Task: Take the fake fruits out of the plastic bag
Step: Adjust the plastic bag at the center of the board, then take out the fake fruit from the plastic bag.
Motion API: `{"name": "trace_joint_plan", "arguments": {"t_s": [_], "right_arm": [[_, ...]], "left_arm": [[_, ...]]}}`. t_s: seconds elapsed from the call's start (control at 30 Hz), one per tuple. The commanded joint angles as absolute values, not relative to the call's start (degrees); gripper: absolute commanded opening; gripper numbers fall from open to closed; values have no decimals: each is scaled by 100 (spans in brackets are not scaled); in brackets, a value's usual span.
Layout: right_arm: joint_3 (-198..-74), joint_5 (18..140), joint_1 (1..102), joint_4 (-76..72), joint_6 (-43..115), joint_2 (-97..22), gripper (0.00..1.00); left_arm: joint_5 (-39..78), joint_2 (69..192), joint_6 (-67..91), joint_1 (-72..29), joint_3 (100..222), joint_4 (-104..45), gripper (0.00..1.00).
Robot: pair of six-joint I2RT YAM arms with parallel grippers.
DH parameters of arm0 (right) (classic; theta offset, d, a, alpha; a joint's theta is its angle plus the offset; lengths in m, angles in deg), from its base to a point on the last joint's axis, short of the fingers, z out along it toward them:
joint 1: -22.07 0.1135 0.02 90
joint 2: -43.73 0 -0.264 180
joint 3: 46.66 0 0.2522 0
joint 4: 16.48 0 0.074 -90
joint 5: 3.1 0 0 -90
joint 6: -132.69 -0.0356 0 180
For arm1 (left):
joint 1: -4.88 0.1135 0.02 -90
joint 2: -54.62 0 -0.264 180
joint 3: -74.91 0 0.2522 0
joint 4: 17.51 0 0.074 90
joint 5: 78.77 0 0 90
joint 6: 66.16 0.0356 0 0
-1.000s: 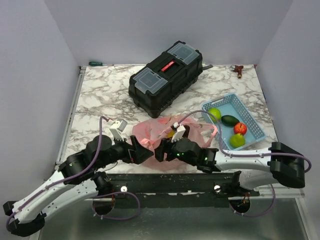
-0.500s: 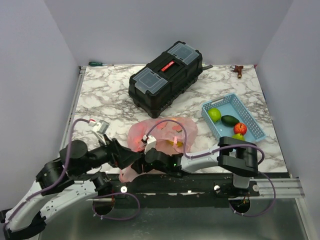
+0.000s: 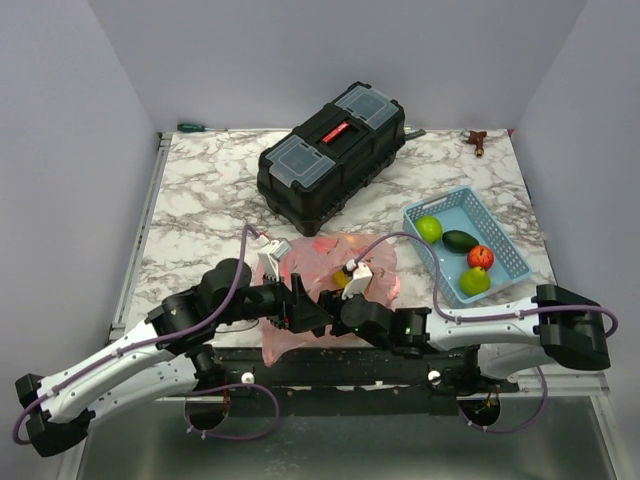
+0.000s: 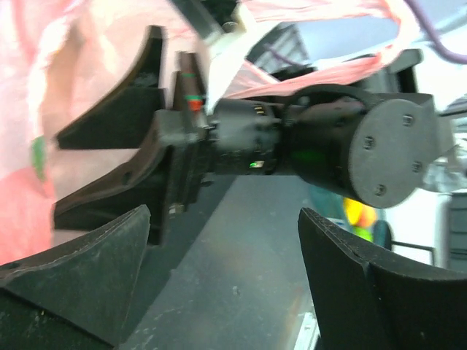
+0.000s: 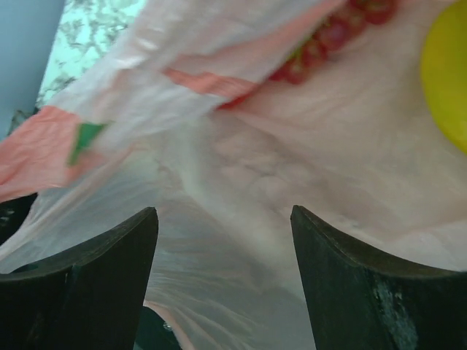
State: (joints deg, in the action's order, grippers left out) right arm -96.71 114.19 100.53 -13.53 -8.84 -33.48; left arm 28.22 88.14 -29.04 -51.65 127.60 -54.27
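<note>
– Top external first: where do you have the bag?

– I see the plastic bag (image 3: 315,255) crumpled at the 6 o'clock edge of the marble table (image 3: 200,200), right in front of both arm bases. The black toolbox (image 3: 333,155) stands at 12 o'clock from it, its near end almost touching the bag. The light blue basket (image 3: 498,228) is at about 3 o'clock and holds four fruits: a green fruit (image 3: 428,228), a dark one (image 3: 460,240), a red fruit (image 3: 481,257) and a second green one (image 3: 475,281).

– And what's left inside the bag?

– A yellow fruit (image 3: 342,279) shows at the middle of the pink film. On the right wrist camera I also make out a grape bunch (image 5: 332,33) at 12 o'clock, blurred through the plastic.

– How are your grippers?

– Both meet over the bag, the left arm coming in from 8 o'clock and the right from 4 o'clock. The left gripper (image 4: 225,211) has its fingers spread wide, and its camera looks straight at the right arm's wrist, with pink film at 9 o'clock. The right gripper (image 5: 224,211) is also spread, with bag film filling the view beyond its fingers. I cannot tell whether either one touches the plastic.
</note>
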Motion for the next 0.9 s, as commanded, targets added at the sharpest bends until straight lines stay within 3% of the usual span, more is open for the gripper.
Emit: {"name": "trace_joint_plan", "arguments": {"t_s": [0.0,0.07,0.27,0.4,0.6,0.7,0.87], "right_arm": [[-9395,12039,10086,-896,-1201,-3143,75],[-9363,12082,10090,-921,-1173,-3163,75],[-9272,12048,10076,-2031,-789,-3522,75],[-9496,11720,9786,-2586,-845,-3970,75],[-10272,12076,9757,-2286,-739,-4610,74],[-10287,12062,9756,-2370,-757,-4653,73],[-10230,12293,9703,-2842,-716,-4814,70]], "left_arm": [[1585,9076,-2319,-5347,13091,-6540,81],[1194,8992,-2207,-5348,13142,-6953,82],[514,8612,-1866,-5346,13447,-7807,99],[52,8676,-1997,-5341,13553,-8371,99],[378,8977,-1983,-5347,13517,-8575,98],[204,9000,-1931,-5348,13608,-8902,89],[87,9001,-1864,-5340,13717,-9046,49]]}}
